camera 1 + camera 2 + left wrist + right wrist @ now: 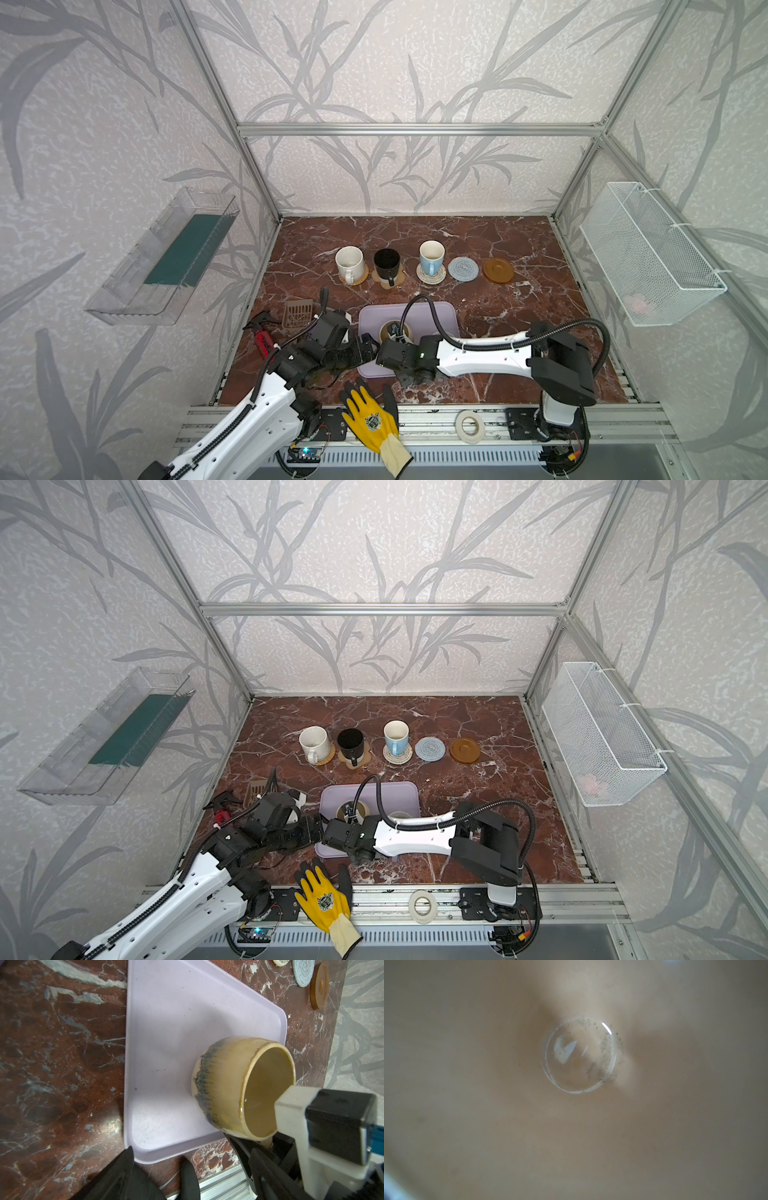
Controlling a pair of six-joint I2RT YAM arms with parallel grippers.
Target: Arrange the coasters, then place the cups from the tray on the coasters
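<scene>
Coasters: all 5 sit in a row along the back of the marble table: the orange rattan coaster, tan paw coaster, cream rope coaster, grey-blue coaster and brown disc.
Cups delivered: 3. The white mug stands on the rattan, the black mug on the paw and the light blue mug on the rope.
Coasters waiting: 2, the grey-blue coaster and the brown disc, both bare at the right end of the row.
Tray: the lavender tray lies nearer the arms, with the cream-yellow mug upright near one corner.
Right side: the right gripper is pressed together at the cream-yellow mug's handle; its own camera sees only the pale inside.
Left side: the left gripper is spread and holds nothing, just beside the tray's edge.
Unclear: a pale rim shows under the right arm; whether it is the 5th cup cannot be told.
Tally: arranging looks unfinished, with 3 of 5 cups placed. The 4th appears gripped but not yet lifted.
</scene>
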